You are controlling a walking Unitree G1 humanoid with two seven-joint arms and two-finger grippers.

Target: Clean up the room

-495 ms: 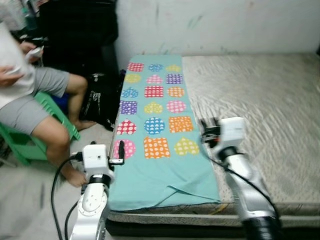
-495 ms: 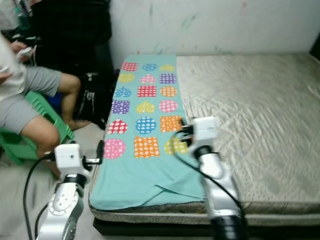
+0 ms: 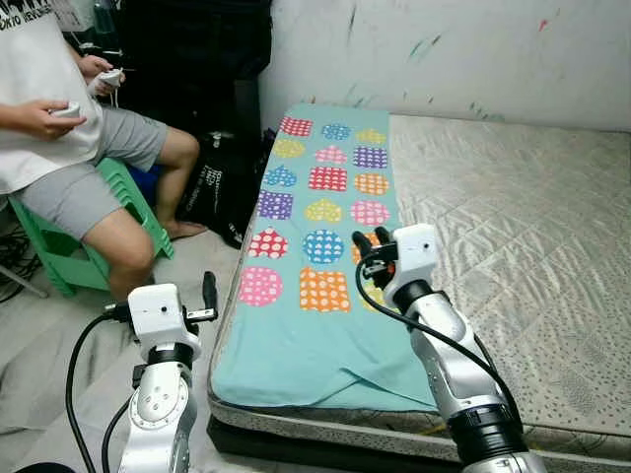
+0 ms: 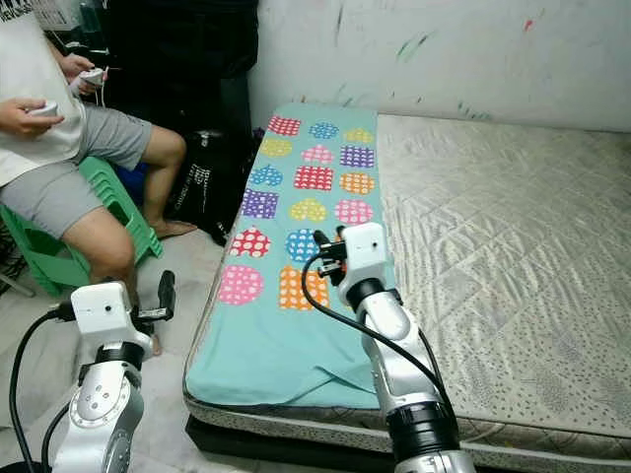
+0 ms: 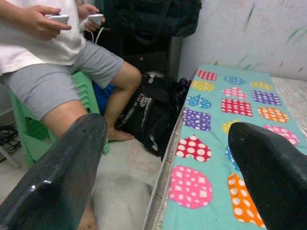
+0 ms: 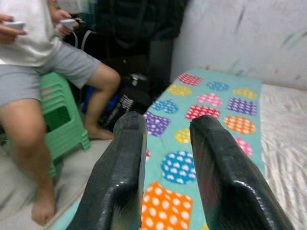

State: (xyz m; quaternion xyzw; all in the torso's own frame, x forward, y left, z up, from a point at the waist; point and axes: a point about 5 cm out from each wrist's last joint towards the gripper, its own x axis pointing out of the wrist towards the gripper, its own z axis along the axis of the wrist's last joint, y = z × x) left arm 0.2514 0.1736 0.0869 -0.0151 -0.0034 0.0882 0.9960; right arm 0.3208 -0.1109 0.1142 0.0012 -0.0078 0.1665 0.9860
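Note:
A teal blanket (image 3: 320,266) printed with dotted hearts and squares lies flat along the left strip of a bare grey mattress (image 3: 513,227). Its near corner is folded over at the bed's front edge. My right gripper (image 3: 370,239) hovers open well above the blanket's right side, by the orange squares, with nothing between its fingers (image 6: 125,158). My left gripper (image 5: 165,129) is held wide open and empty off the bed's left edge, over the floor. One of its fingers (image 3: 209,291) stands upright beside the blanket's edge.
A person (image 3: 59,148) sits on a green stool (image 3: 69,246) at the left, holding controllers, feet on the floor near the bed. A black bag (image 3: 222,192) leans against the bed's left side. A paint-marked wall (image 3: 444,49) stands behind the bed.
The whole picture has shifted and sharpened, so the camera moved. My right gripper now sits over the blanket rather than at its right edge. The left gripper stands a little further from the blanket's edge.

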